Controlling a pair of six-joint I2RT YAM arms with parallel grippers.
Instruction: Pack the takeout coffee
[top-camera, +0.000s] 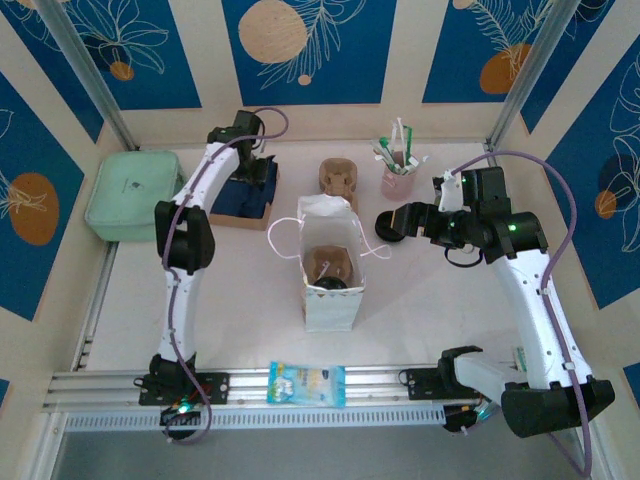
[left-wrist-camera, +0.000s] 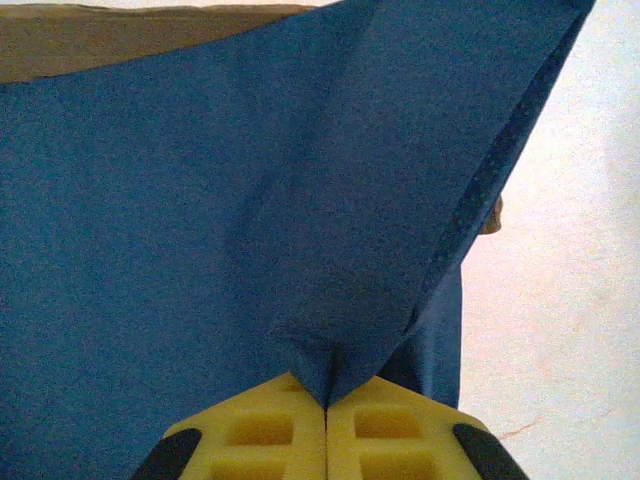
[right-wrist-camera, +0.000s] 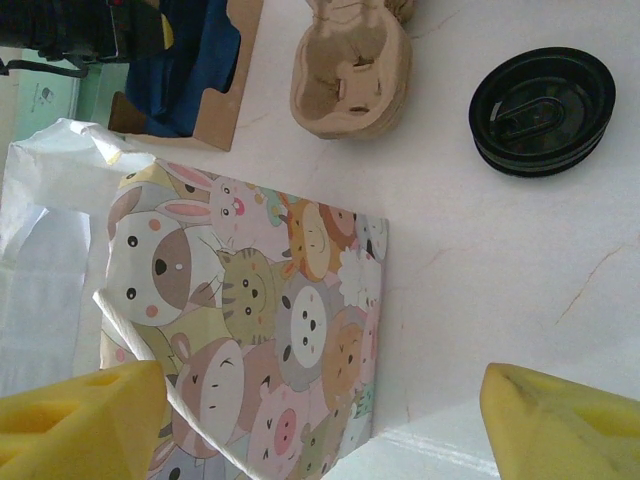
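Nearest, a blue-and-white packet (top-camera: 307, 384) is lying on the metal rail (top-camera: 230, 385) at the front edge of the worktop (top-camera: 240, 300); its print is too small to read. Beyond it a white paper bag (top-camera: 330, 308) is standing upright with its top open. Something brown and something dark are showing inside, too unclear to name. In the right wrist view the bag's side is showing a crowd of cartoon animals, a rabbit, bears, a cat and pigs among them; I cannot make out any lettering. The right hand (right-wrist-camera: 320, 425) is hovering beside that side with its yellow pads (right-wrist-camera: 80, 425) spread wide, gripping nothing. Of the takeout coffee, the round black lid (right-wrist-camera: 543, 110) is sitting on the worktop outside the bag. Its moulded marks are unreadable, and the cup under it cannot be made out. Farther back a brown pulp carrier (top-camera: 338, 178) and a pink cup (top-camera: 398, 182) of stirrers are standing. At the far left the left hand (left-wrist-camera: 327, 400) is pinching a fold of a blue napkin (left-wrist-camera: 200, 200) tight, over a cardboard box (top-camera: 264, 214). A mint-green lidded box (top-camera: 130, 193) beside it is bearing a small mark, too small to read.
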